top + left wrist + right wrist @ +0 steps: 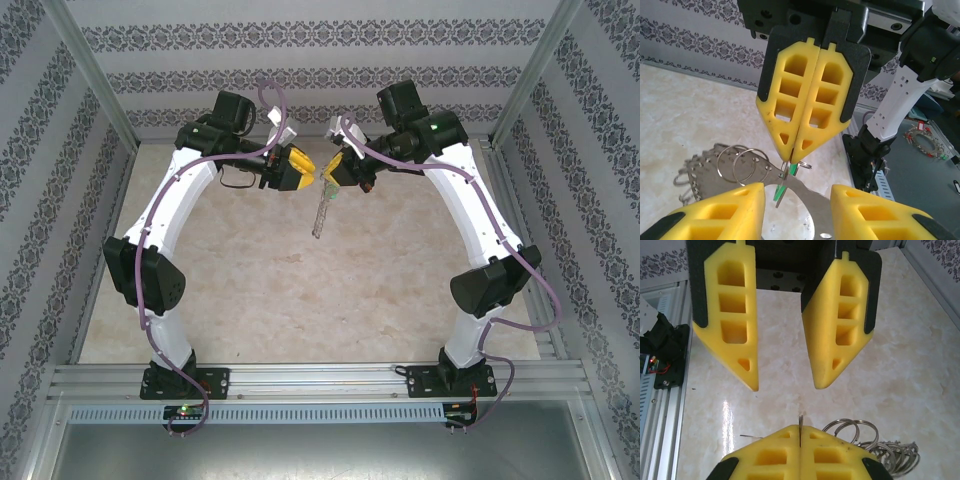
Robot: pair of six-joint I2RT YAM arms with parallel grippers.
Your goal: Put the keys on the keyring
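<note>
With your right end effector [790, 156] clenched on the keyring [700, 167] above the surface and the keys [779, 192] dangling at its tips, bring your released left end effector [797, 194] in slowly and squarely around them.

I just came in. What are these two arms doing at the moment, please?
Both arms are raised over the table, with their grippers facing each other. The right gripper has its fingers shut on the keyring, which hangs down from it with its many small metal pieces. The keys, with a green tag, dangle just under those fingertips. I cannot tell whether they are already threaded on. The left gripper is open, close in front, and holds nothing.
</note>
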